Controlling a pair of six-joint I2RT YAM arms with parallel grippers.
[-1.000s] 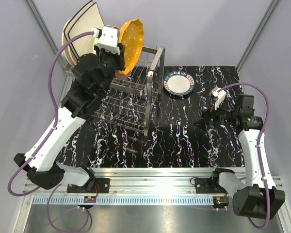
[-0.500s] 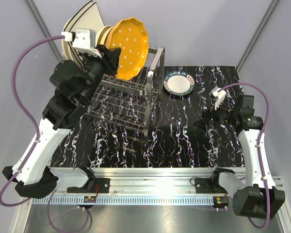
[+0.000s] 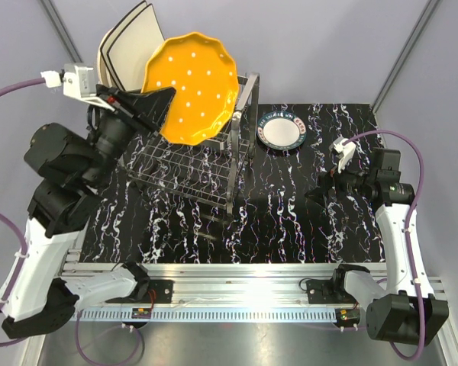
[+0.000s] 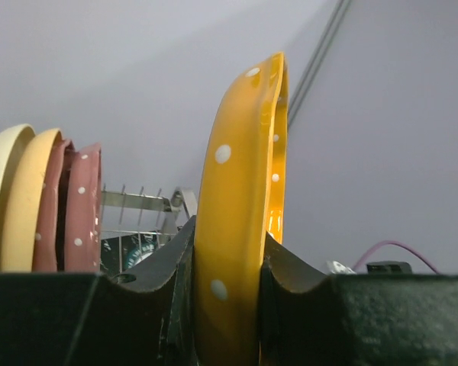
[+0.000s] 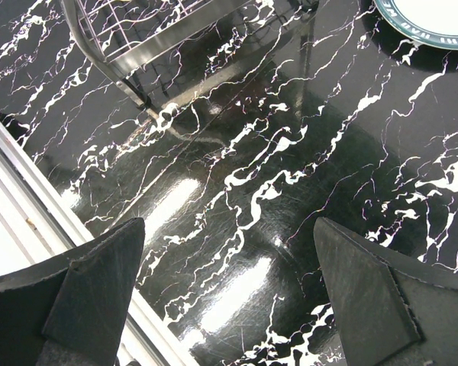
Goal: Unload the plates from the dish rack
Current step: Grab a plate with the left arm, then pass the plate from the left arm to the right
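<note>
My left gripper (image 3: pixel 157 104) is shut on the rim of an orange scalloped plate with white dots (image 3: pixel 191 86), held on edge in the air above the far end of the silver wire dish rack (image 3: pixel 200 162). In the left wrist view the orange plate (image 4: pixel 240 183) stands edge-on between my left gripper's (image 4: pixel 227 248) jaws. Cream, yellow and maroon dotted plates (image 4: pixel 52 202) stand upright to its left. Two cream square plates with dark edges (image 3: pixel 128 44) lean at the rack's far left. My right gripper (image 3: pixel 320 187) hovers open and empty over the black table; its view shows the right gripper (image 5: pixel 229 282) above bare marble.
A white plate with a dark patterned rim (image 3: pixel 281 130) lies flat on the black marbled table (image 3: pixel 305 221) right of the rack, its edge showing as the patterned plate (image 5: pixel 435 17). The rack's near corner (image 5: pixel 126 42) is at the top left there. A metal rail (image 3: pixel 237 278) runs along the near edge.
My left arm has swung up and to the left, lifting the orange plate clear of the rack and turning its face toward the top camera. The right arm has not moved.
</note>
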